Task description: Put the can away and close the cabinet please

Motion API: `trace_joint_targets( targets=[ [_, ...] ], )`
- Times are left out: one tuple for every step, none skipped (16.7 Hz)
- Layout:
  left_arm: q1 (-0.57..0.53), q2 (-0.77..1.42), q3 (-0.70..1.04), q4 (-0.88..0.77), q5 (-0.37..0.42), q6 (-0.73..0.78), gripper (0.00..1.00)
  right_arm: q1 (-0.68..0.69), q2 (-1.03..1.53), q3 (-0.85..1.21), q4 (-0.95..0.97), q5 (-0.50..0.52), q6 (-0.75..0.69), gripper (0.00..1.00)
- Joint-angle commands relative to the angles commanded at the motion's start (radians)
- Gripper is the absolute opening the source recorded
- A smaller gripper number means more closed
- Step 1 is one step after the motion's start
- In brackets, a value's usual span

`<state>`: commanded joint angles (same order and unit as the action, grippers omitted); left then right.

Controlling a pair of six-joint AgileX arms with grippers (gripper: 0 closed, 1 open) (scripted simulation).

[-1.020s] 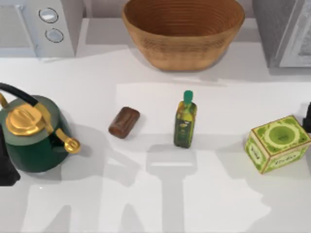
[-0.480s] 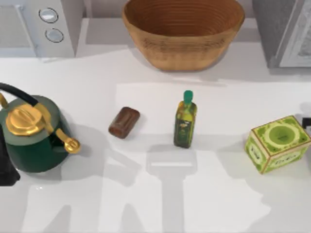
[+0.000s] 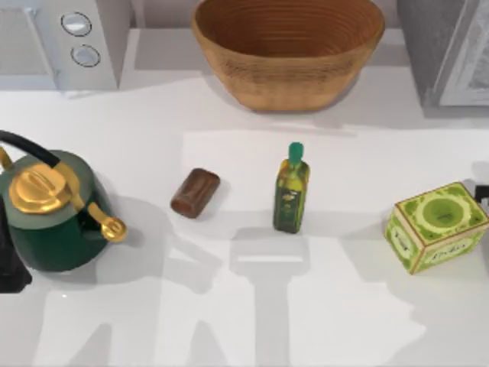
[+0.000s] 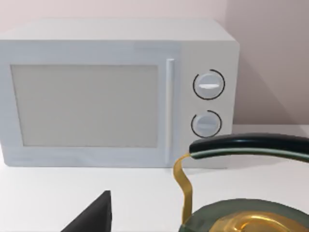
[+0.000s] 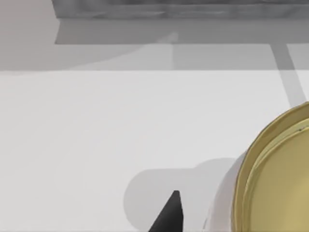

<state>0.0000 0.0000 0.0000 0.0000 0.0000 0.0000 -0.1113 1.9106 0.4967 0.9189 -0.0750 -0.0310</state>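
Observation:
A small reddish-brown item lies on the white counter, left of centre. The can, round and gold-ended, is close up in the right wrist view. Neither gripper touches it. The grey cabinet (image 3: 447,50) stands at the back right corner, with a pale panel (image 3: 472,69) angled at its right side; its lower front (image 5: 178,7) appears across the right wrist view. My left arm (image 3: 8,264) sits at the left edge by the kettle's front left side, and one dark fingertip (image 4: 94,217) shows in the left wrist view. My right arm (image 3: 483,193) is at the right edge beside the green box, with one dark fingertip (image 5: 169,215) in its wrist view.
A green-capped olive-oil bottle (image 3: 291,187) stands upright right of the reddish-brown item. The green printed box (image 3: 436,225) is near the right edge. A green and gold kettle (image 3: 50,210) is at the left, a microwave (image 3: 61,42) back left, a wicker basket (image 3: 289,50) back centre.
The right arm has drawn back a little toward the right edge. The reddish-brown item, bottle, box and left arm have not moved.

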Motion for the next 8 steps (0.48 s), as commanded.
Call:
trace_joint_targets(
  targets=[
    [0.000,0.000,0.000,0.000,0.000,0.000,1.00,-0.001,0.000,0.000,0.000,0.000,0.001,0.00],
    [0.000,0.000,0.000,0.000,0.000,0.000,1.00,-0.004,-0.002,0.002,-0.003,0.000,0.002,0.00],
    [0.000,0.000,0.000,0.000,0.000,0.000,1.00,-0.013,-0.010,0.012,-0.015,0.003,0.005,0.00],
    [0.000,0.000,0.000,0.000,0.000,0.000,1.00,-0.025,-0.025,0.029,-0.037,0.007,0.010,0.00],
    [0.000,0.000,0.000,0.000,0.000,0.000,1.00,-0.037,-0.051,0.049,-0.071,0.011,0.016,0.00],
    [0.000,0.000,0.000,0.000,0.000,0.000,1.00,-0.047,-0.082,0.069,-0.114,0.016,0.021,0.00],
    [0.000,0.000,0.000,0.000,0.000,0.000,1.00,-0.055,-0.117,0.086,-0.169,0.020,0.027,0.00],
    [0.000,0.000,0.000,0.000,0.000,0.000,1.00,-0.063,-0.155,0.106,-0.234,0.025,0.034,0.00]
  ],
)
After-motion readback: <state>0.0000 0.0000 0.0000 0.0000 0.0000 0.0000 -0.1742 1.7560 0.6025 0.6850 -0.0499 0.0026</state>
